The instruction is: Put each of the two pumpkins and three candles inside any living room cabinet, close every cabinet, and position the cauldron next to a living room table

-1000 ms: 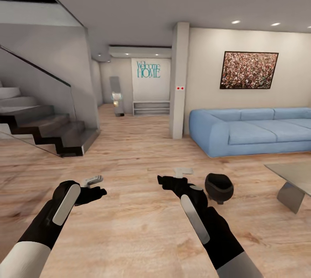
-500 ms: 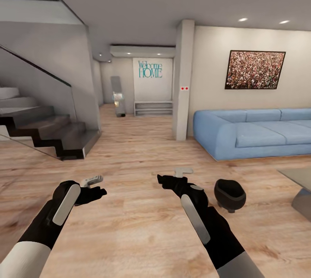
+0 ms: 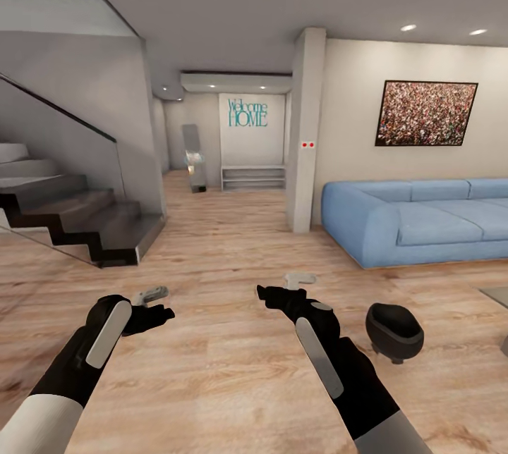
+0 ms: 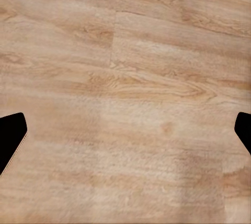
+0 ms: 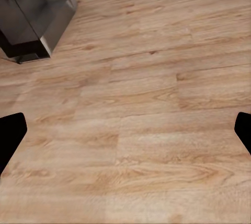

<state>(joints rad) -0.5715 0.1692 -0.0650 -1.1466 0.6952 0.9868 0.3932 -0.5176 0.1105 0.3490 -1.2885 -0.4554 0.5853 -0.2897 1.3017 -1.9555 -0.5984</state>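
Cauldron [image 3: 395,330] on open floor [image 3: 226,369] — table [image 3: 497,295] edge near

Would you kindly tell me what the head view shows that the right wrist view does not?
Head view: the cauldron standing on the floor, the blue sofa, a corner of the table, and both arms with the left gripper and right gripper. Right wrist view: its own dark fingertips, spread apart with nothing between them. Both: the wooden floor and the staircase base.

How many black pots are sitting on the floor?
1. The cauldron stands on the wooden floor, in front of the blue sofa and to the right of the right gripper. Others might be outside the pictures.
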